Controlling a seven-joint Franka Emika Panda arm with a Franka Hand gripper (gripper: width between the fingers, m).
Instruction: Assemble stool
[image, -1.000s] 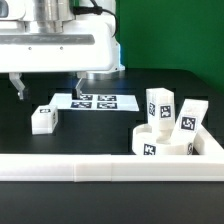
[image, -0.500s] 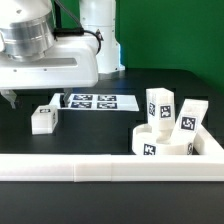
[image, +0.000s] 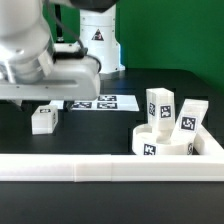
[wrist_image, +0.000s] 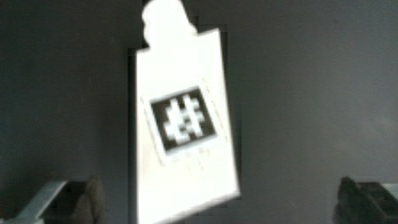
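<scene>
Looks approx. two-thirds done, two legs (image: 160, 104) standing on the seat (image: 150, 147) at the exterior view's right, while the 3rd leg (image: 42, 119) lies loose on the desk (image: 100, 135) beneath the released claw (wrist_image: 217, 198), not yet fitted.

The arm (image: 30, 45) was glossy white plastic. Its near part was a fat, rounded cylinder shaded pale grey and blurred in the exterior view. Beneath that cylinder sat a wide, flat-sided white housing (image: 55, 75) with softly rounded corners and a grey underside. Behind it stood the base (image: 100, 52), a white upright column with a darker grey foot at the table. A small black triangular sticker (image: 97, 35) marked the column's front, its symbol too small to read. What looked like a thin black cable (image: 62, 20) curved beside the column's top. In the wrist view the gripper (wrist_image: 214, 205) showed only its two fingertips (wrist_image: 63, 203), dark grey, blunt and blurred.
</scene>
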